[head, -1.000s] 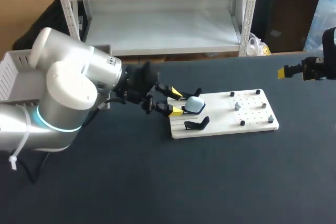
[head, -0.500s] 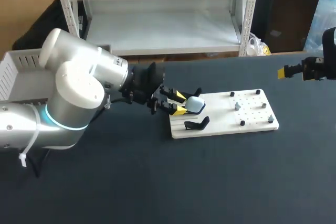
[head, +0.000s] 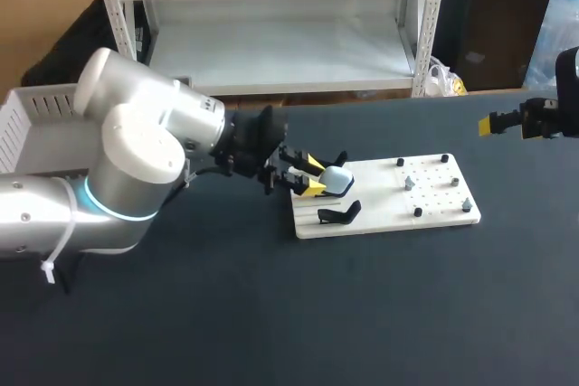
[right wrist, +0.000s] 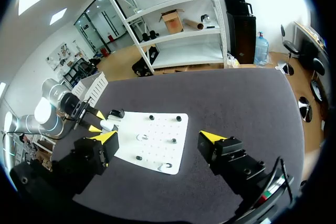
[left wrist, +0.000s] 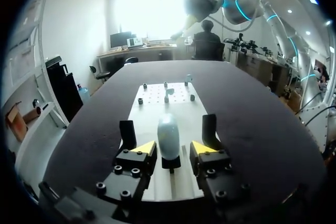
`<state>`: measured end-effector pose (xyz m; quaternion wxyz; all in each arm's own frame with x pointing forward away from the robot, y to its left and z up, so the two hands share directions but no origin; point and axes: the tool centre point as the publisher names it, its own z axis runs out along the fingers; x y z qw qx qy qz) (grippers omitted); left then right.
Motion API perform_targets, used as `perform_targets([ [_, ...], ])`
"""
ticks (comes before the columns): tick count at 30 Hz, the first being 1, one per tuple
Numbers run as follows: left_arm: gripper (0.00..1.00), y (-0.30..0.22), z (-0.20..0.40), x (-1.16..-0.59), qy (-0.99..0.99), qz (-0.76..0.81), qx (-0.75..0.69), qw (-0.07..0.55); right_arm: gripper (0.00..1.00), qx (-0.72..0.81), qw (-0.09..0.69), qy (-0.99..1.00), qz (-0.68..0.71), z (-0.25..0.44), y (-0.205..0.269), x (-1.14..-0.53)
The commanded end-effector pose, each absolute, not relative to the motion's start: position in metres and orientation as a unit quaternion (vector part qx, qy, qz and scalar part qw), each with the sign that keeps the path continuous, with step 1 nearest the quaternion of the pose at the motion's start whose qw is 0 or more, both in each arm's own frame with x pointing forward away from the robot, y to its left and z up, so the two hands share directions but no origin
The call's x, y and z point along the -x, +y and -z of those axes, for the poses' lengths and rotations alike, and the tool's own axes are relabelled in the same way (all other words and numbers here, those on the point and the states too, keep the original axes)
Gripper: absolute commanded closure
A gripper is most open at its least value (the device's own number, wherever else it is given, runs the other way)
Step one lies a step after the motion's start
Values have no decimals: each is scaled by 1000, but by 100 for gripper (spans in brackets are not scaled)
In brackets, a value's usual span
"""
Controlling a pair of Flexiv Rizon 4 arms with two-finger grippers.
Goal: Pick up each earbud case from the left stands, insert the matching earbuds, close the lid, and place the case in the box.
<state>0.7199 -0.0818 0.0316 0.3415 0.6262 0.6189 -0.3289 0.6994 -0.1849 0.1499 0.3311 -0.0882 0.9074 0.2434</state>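
I had the dark desk (head: 271, 314) bare on every side of the white board (head: 434, 210). My left end effector (left wrist: 173, 148) was spread astride the pale earbud case (left wrist: 168, 135), which stood upright on the board, with a gap at each finger. The right end effector (right wrist: 159, 138), also spread, hung well apart from the board.

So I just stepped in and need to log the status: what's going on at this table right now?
The left arm's end effector is at the white board, its fingers open on either side of the pale blue earbud case, which sits on a black stand. It has not gripped the case yet. A neighbouring stand is empty. The right end effector hangs open off to the right, away from the board, holding nothing.
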Motion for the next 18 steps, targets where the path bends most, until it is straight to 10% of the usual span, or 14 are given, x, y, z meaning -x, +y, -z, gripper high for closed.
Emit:
perform_targets([
  [1, 60, -86, -28, -725, 619, 331, -628, 338, 0, 89, 330, 907, -245, -150, -186, -700],
  [18, 68, -93, -25, -727, 628, 339, -618, 330, 0, 89, 330, 907, -245, -150, -186, -700],
])
